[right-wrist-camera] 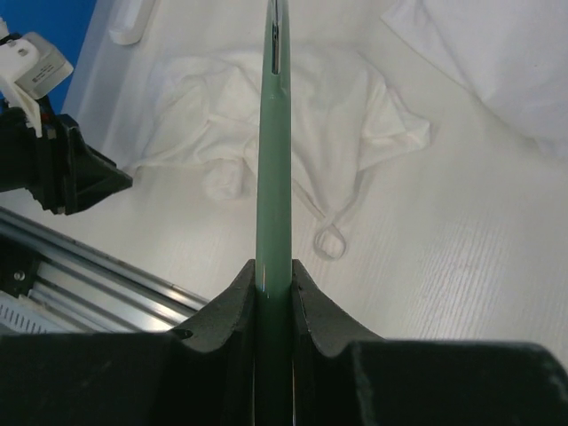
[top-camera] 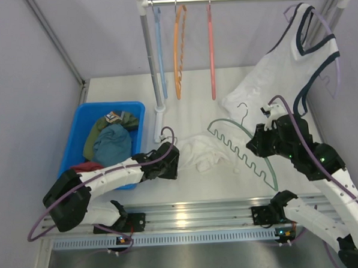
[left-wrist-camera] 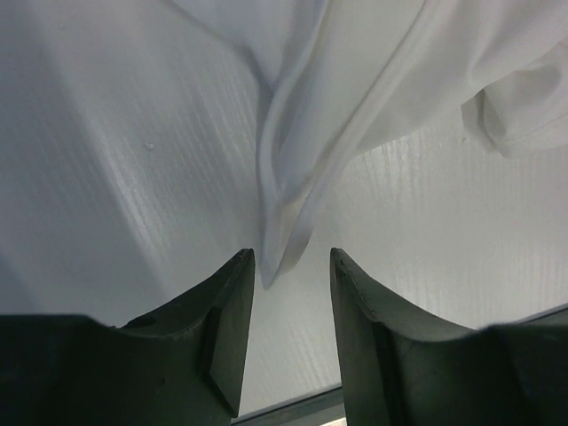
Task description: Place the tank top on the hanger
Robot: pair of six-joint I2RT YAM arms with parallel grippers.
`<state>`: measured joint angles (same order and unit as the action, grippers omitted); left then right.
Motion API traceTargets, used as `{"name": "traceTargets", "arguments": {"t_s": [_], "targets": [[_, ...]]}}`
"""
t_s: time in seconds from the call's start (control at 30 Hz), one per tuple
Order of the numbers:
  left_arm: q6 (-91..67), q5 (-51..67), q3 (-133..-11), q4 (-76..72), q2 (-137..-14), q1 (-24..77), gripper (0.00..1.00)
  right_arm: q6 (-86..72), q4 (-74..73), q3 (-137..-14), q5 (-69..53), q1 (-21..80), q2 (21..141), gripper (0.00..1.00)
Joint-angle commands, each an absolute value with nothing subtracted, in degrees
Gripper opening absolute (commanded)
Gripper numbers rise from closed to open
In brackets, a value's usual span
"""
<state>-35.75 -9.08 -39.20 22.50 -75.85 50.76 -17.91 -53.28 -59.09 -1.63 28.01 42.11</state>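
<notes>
A: What lay on the white table [top-camera: 230, 185]?

B: At its middle was the plain white tank top of thin soft fabric [top-camera: 201, 154]. It was crumpled in a heap between the two arms, and its length ran roughly left to right.

A: And the thin sage-green plastic hanger with the wavy notched edge [right-wrist-camera: 273, 177]?

B: It was just right of the heap. Its long axis slanted from the heap back toward the right arm, and its metal hook pointed to the far side. The right end effector [right-wrist-camera: 273, 266] was clamped on its curved top bar, between the hook and the near end.

A: Which arm was nearer the top?

B: The left. The left end effector [left-wrist-camera: 291, 257] had its fingers apart and held nothing. A folded hem lay straight ahead, its tip just reaching the gap. I judged that closing on that fold came next
</notes>
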Motion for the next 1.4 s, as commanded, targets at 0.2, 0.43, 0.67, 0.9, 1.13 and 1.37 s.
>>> {"name": "traceTargets", "arguments": {"t_s": [0.2,0.43,0.67,0.9,1.13,1.37], "targets": [[-33.8,-10.5,-39.8,17.2,-78.0,50.9,0.39,-16.4,-53.3,-64.0,-7.4,28.6,40.4,0.0],[-32.3,-9.1,-40.2,16.7,-79.3,50.9,0.18,-14.8,-56.6,-66.6,-9.5,28.5,40.0,0.0],[-31.7,-10.0,-43.5,19.1,-78.1,50.9,0.0,-13.1,-59.8,-67.3,-14.1,28.6,39.7,0.0],[-33.6,-12.7,-47.4,20.7,-75.3,50.7,0.0,-12.1,-62.1,-66.1,-17.7,28.6,38.2,0.0],[-35.3,-14.9,-51.9,23.5,-74.1,49.6,0.0,-12.0,-62.6,-65.8,-20.3,28.6,37.4,0.0],[-35.2,-15.1,-54.5,24.8,-72.9,48.4,0.0,-11.6,-62.1,-65.2,-22.0,28.6,37.3,0.0]]}}
